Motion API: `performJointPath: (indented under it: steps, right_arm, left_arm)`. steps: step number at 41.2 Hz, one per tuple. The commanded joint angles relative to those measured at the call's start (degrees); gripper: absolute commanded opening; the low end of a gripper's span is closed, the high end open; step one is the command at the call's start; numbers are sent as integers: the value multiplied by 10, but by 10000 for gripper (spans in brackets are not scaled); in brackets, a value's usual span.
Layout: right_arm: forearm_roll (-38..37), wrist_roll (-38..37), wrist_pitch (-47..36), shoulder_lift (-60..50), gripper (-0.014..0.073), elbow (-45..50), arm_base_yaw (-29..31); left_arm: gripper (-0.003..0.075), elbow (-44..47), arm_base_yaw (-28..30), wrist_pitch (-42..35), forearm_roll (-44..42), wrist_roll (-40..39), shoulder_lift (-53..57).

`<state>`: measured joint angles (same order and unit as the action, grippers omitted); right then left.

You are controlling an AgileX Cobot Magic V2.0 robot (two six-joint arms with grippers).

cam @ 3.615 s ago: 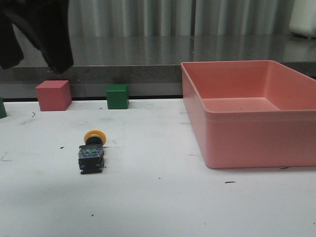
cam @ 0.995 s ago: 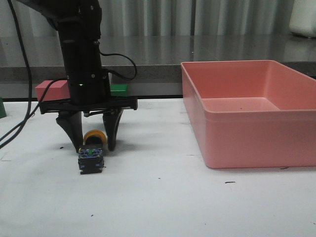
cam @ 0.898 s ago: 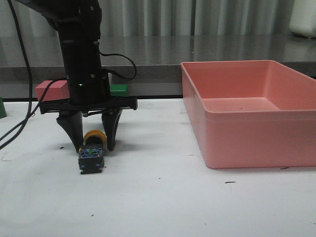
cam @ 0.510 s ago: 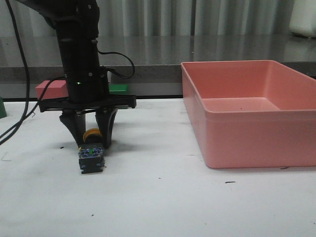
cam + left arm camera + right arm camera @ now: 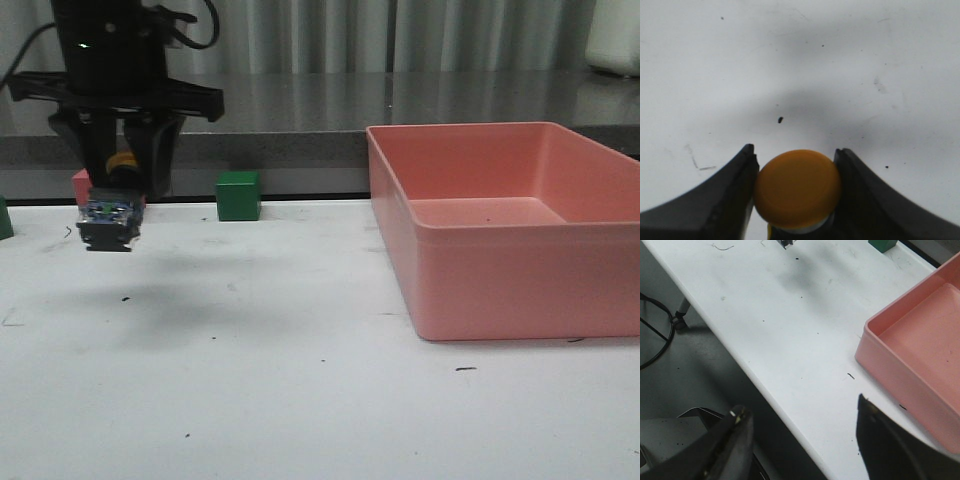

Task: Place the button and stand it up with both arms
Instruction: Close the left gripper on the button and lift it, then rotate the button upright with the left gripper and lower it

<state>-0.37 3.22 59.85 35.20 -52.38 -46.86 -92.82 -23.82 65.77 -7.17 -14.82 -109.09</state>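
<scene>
Yellow-capped, the button [image 5: 111,205] hangs clear above the white table [image 5: 320,400], pinched at its cap between the fingers [image 5: 720,200] of my left gripper [image 5: 120,170]; its dark base with bluish parts faces the front camera. Behind it a red cube [image 5: 80,186] peeks out, though mostly hidden. Further along the table's far edge sits a green cube [image 5: 238,195], and a pink bin [image 5: 500,270] stands well apart. My right gripper [image 5: 802,435] hovers off the table's near edge, fingers spread wide, holding nothing.
</scene>
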Motion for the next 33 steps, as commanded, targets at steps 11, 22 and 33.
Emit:
performJointPath:
  steps: [11, 22, 33]
  right_arm:
    - [-1, 4, -33, 1, 471, -15, 3]
    - [-1, 4, -33, 1, 471, -15, 3]
    - [-1, 4, -33, 1, 471, -15, 3]
  left_arm:
    - [230, 186, 48, -179, -17, 67, 195]
    - [230, 373, 78, -432, -16, 97, 336]
    - [230, 559, 78, -707, -28, 97, 427]
